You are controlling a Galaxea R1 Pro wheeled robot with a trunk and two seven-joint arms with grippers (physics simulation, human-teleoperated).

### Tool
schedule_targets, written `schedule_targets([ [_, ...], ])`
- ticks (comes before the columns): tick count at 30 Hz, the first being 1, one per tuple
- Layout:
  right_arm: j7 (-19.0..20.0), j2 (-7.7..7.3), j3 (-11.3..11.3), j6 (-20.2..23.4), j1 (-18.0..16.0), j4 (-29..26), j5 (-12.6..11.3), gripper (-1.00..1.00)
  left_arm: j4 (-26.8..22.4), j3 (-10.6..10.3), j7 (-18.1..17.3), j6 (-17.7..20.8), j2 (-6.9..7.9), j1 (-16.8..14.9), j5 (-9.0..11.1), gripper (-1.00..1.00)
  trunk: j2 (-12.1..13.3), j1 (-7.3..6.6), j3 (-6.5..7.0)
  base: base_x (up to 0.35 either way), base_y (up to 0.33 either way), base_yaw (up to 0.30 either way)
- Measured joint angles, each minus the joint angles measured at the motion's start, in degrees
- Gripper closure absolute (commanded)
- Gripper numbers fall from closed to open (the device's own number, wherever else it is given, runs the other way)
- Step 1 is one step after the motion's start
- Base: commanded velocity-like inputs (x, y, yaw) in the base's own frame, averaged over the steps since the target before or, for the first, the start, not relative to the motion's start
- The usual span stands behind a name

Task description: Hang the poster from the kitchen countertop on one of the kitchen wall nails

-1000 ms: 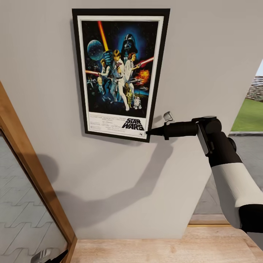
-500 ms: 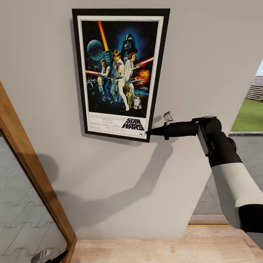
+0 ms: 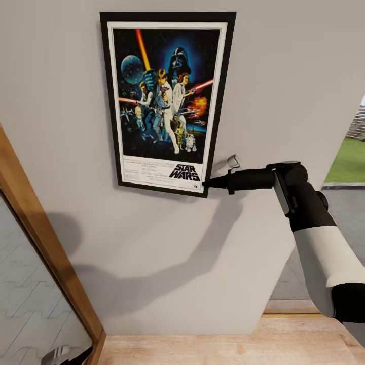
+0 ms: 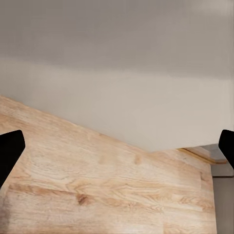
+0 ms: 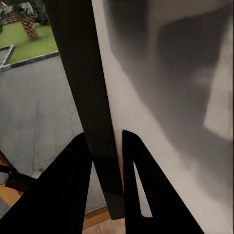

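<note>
Grey wall (image 3: 284,76) stands behind the tilted poster (image 3: 167,104). I have my right gripper (image 3: 207,184) clamped on its lower right corner. Left fingers (image 4: 9,148) are spread apart.

Black-framed, white-bordered poster (image 3: 167,101); pale grey wall (image 3: 284,76); light wood floor (image 4: 97,185).

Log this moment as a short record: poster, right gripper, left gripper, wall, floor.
poster: framed Star Wars poster upright in front of the wall, held at its lower right corner
right gripper: right gripper shut on the frame edge; in the right wrist view its fingers sit either side of the black frame
left gripper: left gripper open, holding nothing
wall: plain grey wall, arm's shadow below the poster
floor: light wooden floor
</note>
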Motion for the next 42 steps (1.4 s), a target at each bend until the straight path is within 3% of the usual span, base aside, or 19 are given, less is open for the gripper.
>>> schedule_targets([
  [1, 0.00, 0.00, 0.00, 0.00, 0.00, 0.02, 0.00, -1.00, -0.01, 0.00, 0.00, 0.00, 0.00, 0.00, 0.01, -1.00, 0.00, 0.00, 0.00, 0.061, 0.000, 0.000],
  [8, 0.63, 0.01, 0.01, 1.04, 0.02, 0.06, -1.81, -1.00, 0.01, 0.01, 0.00, 0.01, 0.06, 0.01, 0.01, -1.00, -0.02, 0.00, -0.01, 0.013, 0.000, 0.000],
  [13, 3.95, 0.01, -0.07, 0.86, 0.00, 0.05, -3.37, -1.00, 0.00, 0.01, 0.00, 0.01, 0.10, 0.01, 0.03, -1.00, -0.03, 0.00, -0.01, 0.001, 0.000, 0.000],
  [25, 3.43, 0.02, -0.10, 0.63, 0.05, -0.02, -4.03, -1.00, 0.00, 0.00, 0.00, -0.02, 0.10, -0.01, -0.01, -1.00, -0.02, 0.01, 0.00, -0.019, 0.000, 0.000],
  [27, 0.55, -0.04, -0.16, 0.27, 1.16, -0.34, -3.92, -1.00, 0.00, 0.00, 0.00, -0.01, 0.11, 0.00, -0.03, -1.00, -0.02, 0.03, 0.01, -0.132, 0.000, 0.000],
  [31, 0.36, -0.17, -0.13, -0.20, 7.59, -5.88, -3.39, -1.00, -0.03, -0.04, 0.00, 0.00, 0.03, 0.00, -0.11, -1.00, 0.00, 0.04, 0.00, -0.110, 0.000, 0.000],
  [35, 0.44, -0.23, -0.16, -0.35, 12.00, -7.28, -3.45, -1.00, -0.05, -0.01, 0.00, 0.00, 0.03, 0.00, -0.12, -1.00, 0.00, 0.05, 0.00, -0.193, 0.000, 0.000],
  [36, 0.07, -0.22, -2.60, -5.57, 19.22, -10.98, -3.35, -1.00, -0.06, -0.17, 0.00, 0.00, 0.02, 0.01, -0.24, -1.00, -0.06, -0.01, 0.09, -0.008, 0.000, 0.000],
  [37, -0.11, -0.17, -3.44, -7.15, 30.33, -11.03, -3.20, -1.00, -0.07, -0.22, 0.00, 0.02, 0.02, 0.00, -0.26, -1.00, 0.02, 0.02, 0.14, -0.004, 0.000, 0.000],
  [38, -1.52, -0.11, -4.29, -11.42, 38.44, -10.65, -3.11, -1.00, -0.12, -0.37, 0.04, 0.05, -0.01, 0.01, -0.32, -1.00, 0.00, 0.01, 0.22, -0.003, 0.000, 0.000],
  [39, -3.36, -0.08, -4.63, -14.68, 39.99, -9.83, -3.10, -1.00, -0.13, -0.47, 0.06, 0.06, -0.03, 0.00, -0.35, -1.00, -0.01, 0.01, 0.31, -0.003, 0.000, 0.000],
  [40, -3.42, -0.08, -4.64, -14.80, 40.03, -9.80, -3.11, -1.00, -0.12, -0.48, 0.06, 0.06, -0.03, 0.00, -0.35, -1.00, -0.01, 0.01, 0.41, 0.000, 0.000, 0.000],
  [41, -9.80, -0.08, -5.09, -23.84, 43.38, -3.86, -3.06, -1.00, -0.14, -0.77, 0.08, 0.07, -0.13, 0.00, -0.38, -1.00, -0.02, 0.01, 0.52, 0.000, 0.000, 0.000],
  [42, -10.61, -0.10, -5.12, -25.35, 50.54, -0.32, -2.93, -1.00, -0.15, -0.75, 0.08, 0.08, -0.13, 0.00, -0.39, -1.00, 0.02, 0.02, 0.59, 0.000, 0.000, 0.000],
])
